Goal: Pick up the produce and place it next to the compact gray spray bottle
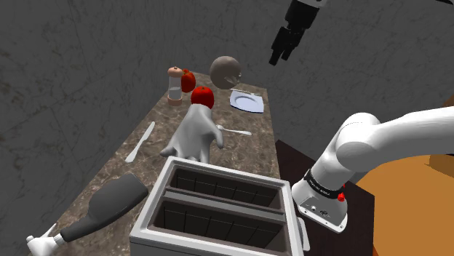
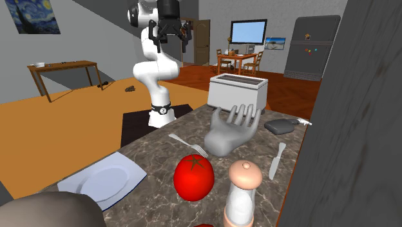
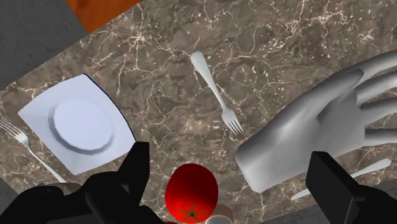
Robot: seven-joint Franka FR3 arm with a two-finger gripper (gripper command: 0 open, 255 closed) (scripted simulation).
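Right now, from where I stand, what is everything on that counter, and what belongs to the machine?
tomato: one, red, between the hand sculpture and the shaker
red item: one, beside the shaker, too hidden to name
spray bottle: one, dark grey with a white nozzle, lying beside the toaster
toaster: one, white, at the counter's end near the stand
hand sculpture: one, grey, mid-counter
plate: one, white, square
forks: two, pale, one between plate and hand sculpture, one on the plate's other side
knife: one, pale
shaker: one, clear with a tan cap
round object: one, brownish grey, by the plate
counter: brown marble
arm: one, white
gripper: one, black, open, above the counter
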